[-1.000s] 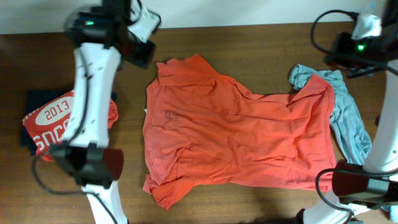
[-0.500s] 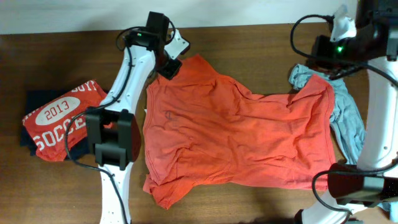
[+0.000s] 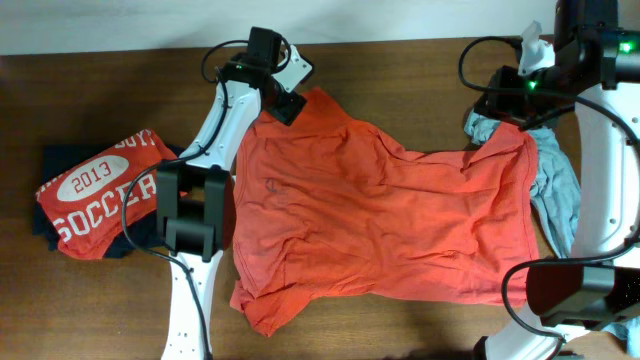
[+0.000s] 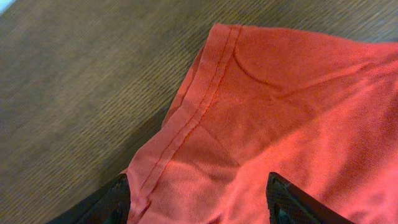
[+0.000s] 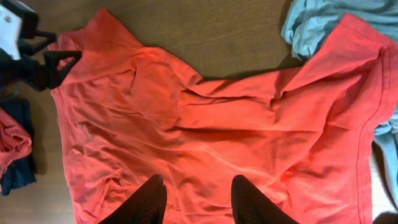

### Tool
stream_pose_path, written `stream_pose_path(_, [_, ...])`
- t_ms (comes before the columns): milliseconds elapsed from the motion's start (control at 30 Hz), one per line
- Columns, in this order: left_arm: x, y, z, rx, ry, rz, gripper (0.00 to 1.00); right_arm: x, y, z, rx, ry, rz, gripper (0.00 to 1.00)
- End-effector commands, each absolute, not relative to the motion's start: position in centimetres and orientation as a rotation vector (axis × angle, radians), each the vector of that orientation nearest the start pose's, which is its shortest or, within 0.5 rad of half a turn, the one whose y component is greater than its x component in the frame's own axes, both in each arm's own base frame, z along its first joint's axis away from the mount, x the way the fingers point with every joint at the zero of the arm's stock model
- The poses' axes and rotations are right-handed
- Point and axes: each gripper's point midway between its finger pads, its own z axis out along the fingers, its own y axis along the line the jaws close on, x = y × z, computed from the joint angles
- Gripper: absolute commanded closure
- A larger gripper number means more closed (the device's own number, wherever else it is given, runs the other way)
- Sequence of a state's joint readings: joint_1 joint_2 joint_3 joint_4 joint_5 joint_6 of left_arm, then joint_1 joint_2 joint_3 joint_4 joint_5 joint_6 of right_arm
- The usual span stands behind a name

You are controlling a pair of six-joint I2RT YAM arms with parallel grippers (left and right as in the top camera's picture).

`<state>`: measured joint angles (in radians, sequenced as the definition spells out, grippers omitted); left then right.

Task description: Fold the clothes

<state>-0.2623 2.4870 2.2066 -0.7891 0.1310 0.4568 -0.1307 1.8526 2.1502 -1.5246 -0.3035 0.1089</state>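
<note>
1. Within the last second the left hand [image 4: 199, 208] had swung in from the left side of the tabletop [image 3: 400, 330]. It hung low over the far-left corner of the orange T-shirt [image 3: 380, 220], fingers spread either side of the stitched hem and pinching nothing.
2. The right hand [image 5: 196, 202] had drifted inward too. It rode high above the shirt near its far-right corner, fingers apart and empty.
3. The shirt itself had not shifted. It lay open and wrinkled across the middle of the tabletop, its right edge overlapping a grey-blue garment [image 3: 560, 200].
4. Judged from this, both arms were lining up on the far corners for a first fold that had not yet begun.
5. At the left, a folded red shirt [image 3: 90, 200] lying on something dark read "2013" and "SOCCER". No writing could be made out on the orange shirt.
</note>
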Motion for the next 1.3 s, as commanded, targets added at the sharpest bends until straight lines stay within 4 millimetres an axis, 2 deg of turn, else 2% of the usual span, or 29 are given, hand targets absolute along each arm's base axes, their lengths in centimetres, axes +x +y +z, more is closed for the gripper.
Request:
stream_pose_path(0, [57.4, -17.8, 3.7, 0.986, 2.449, -0.113, 0.34, 39.5, 0.3, 27.1, 0.244, 2.755, 0.412, 0.6])
stream_pose_path(233, [57.1, -17.7, 3.5, 0.989, 2.459, -0.114, 0.62, 39.9, 0.2, 27.3, 0.239, 2.737, 0.409, 0.6])
stream_pose_path(367, [57.3, -17.7, 3.6, 0.986, 2.451, -0.111, 0.92, 40.0, 0.2, 27.3, 0.239, 2.733, 0.409, 0.6])
stream_pose_path(467, [57.5, -17.5, 3.6, 0.981, 2.452, -0.093, 1.0, 40.0, 0.2, 27.3, 0.239, 2.734, 0.409, 0.6])
stream_pose_path(600, [57.6, -17.3, 3.8, 0.976, 2.453, -0.073, 0.99, 40.0, 0.2, 27.3, 0.239, 2.733, 0.409, 0.6])
stream_pose_path(633, [57.7, -17.1, 3.8, 0.973, 2.456, -0.058, 0.89, 40.0, 0.2, 27.3, 0.239, 2.734, 0.409, 0.6])
stream_pose_path(667, [57.7, -16.9, 3.7, 0.957, 2.465, -0.041, 0.72, 40.0, 0.2, 27.3, 0.239, 2.734, 0.409, 0.6])
stream_pose_path(700, [57.7, -16.7, 3.7, 0.955, 2.47, -0.032, 0.41, 40.0, 0.2, 27.3, 0.238, 2.734, 0.409, 0.6])
stream_pose_path(767, [57.7, -16.5, 3.7, 0.951, 2.474, -0.018, 0.01, 40.0, 0.2, 27.3, 0.238, 2.734, 0.409, 0.6])
stream_pose_path(967, [58.2, -16.0, 3.5, 0.936, 2.468, -0.015, 0.01, 40.2, 0.2, 27.4, 0.235, 2.725, 0.407, 0.6])
stream_pose_path(1067, [57.9, -16.7, 2.6, 0.952, 2.473, -0.073, 0.11, 40.2, 0.2, 27.4, 0.235, 2.723, 0.407, 0.6])
stream_pose_path(1133, [57.6, -17.3, 1.7, 0.967, 2.48, -0.116, 0.31, 40.2, 0.2, 27.4, 0.235, 2.723, 0.407, 0.6])
stream_pose_path(1167, [57.4, -17.5, 1.5, 0.973, 2.484, -0.127, 0.53, 40.2, 0.2, 27.4, 0.235, 2.723, 0.407, 0.6])
stream_pose_path(1200, [57.4, -17.5, 1.5, 0.973, 2.482, -0.127, 0.6, 40.2, 0.2, 27.4, 0.236, 2.724, 0.407, 0.6])
stream_pose_path(1267, [57.6, -17.7, 2.1, 0.973, 2.472, -0.124, 0.83, 40.2, 0.2, 27.4, 0.235, 2.723, 0.407, 0.6])
